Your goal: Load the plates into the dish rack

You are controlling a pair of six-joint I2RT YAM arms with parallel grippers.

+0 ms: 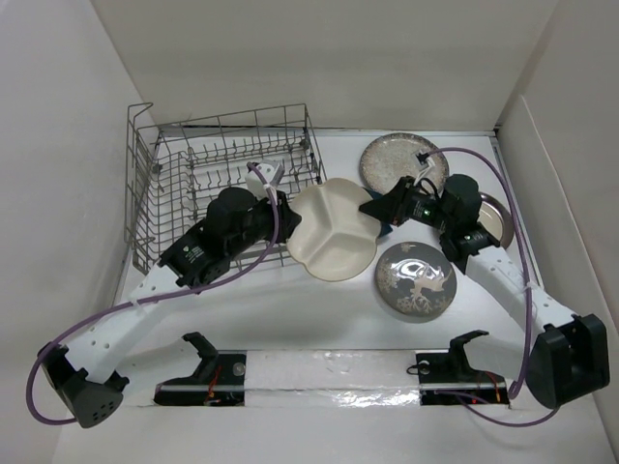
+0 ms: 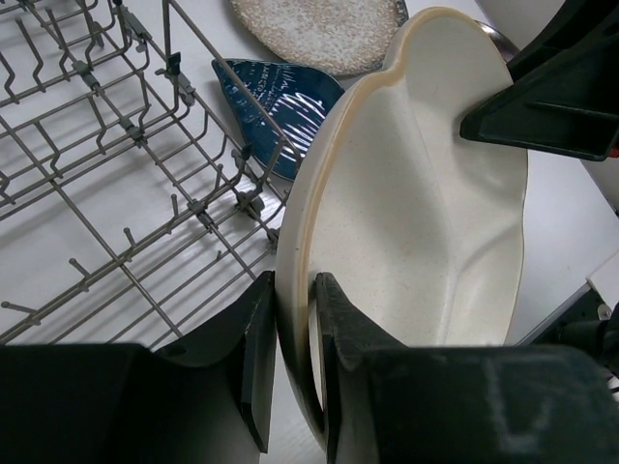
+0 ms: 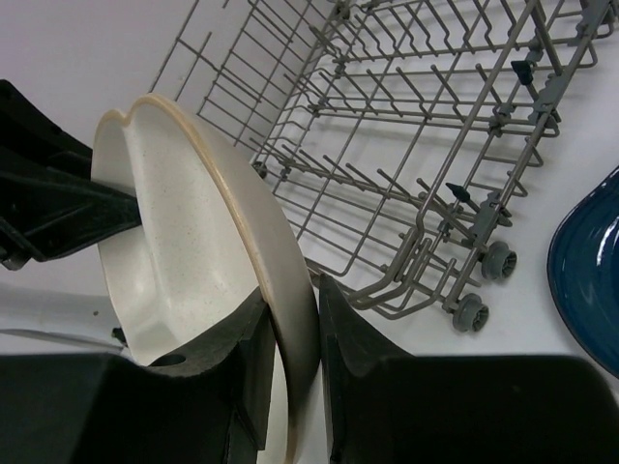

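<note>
Jaws on both arms are gripping the cream three-section plate (image 1: 334, 234), each pair nearly shut with only the plate's rim between its fingers. The left jaws are pinching the rim on the side nearest the dish rack (image 1: 184, 174). The right jaws are pinching the opposite rim, so the plate is spanning the gap between the two pairs. In the left wrist view the rim is running straight down into the slot between the jaws, with the rack's wire wall sitting just to their left. The dark blue teardrop dish (image 2: 276, 92) is lying on the table (image 1: 290, 309) just beyond the left jaws, beside the rack's corner. The speckled grey-beige plate (image 1: 392, 159) is lying farther beyond it. The grey plate with white tree design (image 1: 416, 280) is resting behind the right jaws, nearer that arm's base.
</note>
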